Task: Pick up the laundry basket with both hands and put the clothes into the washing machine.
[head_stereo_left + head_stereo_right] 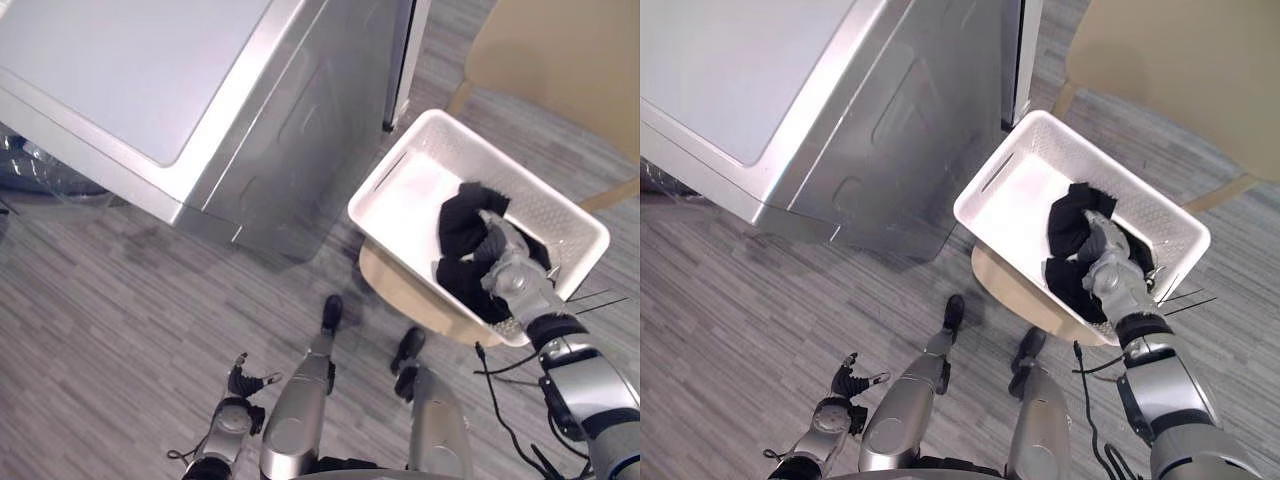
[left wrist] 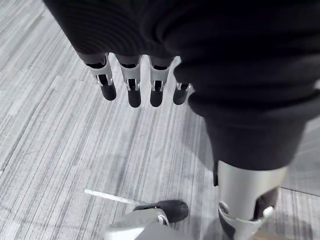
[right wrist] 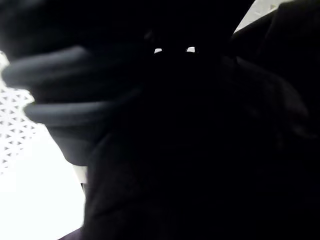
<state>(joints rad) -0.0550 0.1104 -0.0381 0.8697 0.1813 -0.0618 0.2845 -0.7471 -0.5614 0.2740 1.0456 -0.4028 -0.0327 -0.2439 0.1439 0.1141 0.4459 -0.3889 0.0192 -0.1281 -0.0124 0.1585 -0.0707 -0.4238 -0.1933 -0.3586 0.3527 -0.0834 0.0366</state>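
Observation:
A white laundry basket (image 1: 405, 195) rests on a round tan stool (image 1: 400, 288) to the right of the silver washing machine (image 1: 150, 80). Black clothes (image 1: 462, 225) lie bunched in the basket's right half. My right hand (image 1: 512, 268) reaches down into the basket from the near right side, its fingers curled into the black clothes (image 1: 1070, 225). In the right wrist view the dark cloth (image 3: 200, 150) lies right against the hand, with the basket's perforated wall (image 3: 15, 125) beside it. My left hand (image 1: 238, 398) hangs low over the floor at the lower left, fingers (image 2: 131, 87) straight and holding nothing.
The washing machine stands at the upper left, seen from above, with a narrow dark-edged panel (image 1: 402, 60) at its far right corner next to the basket. A tan piece of furniture (image 1: 560, 60) with a wooden leg stands behind the basket. Grey plank floor (image 1: 120, 330) lies in front.

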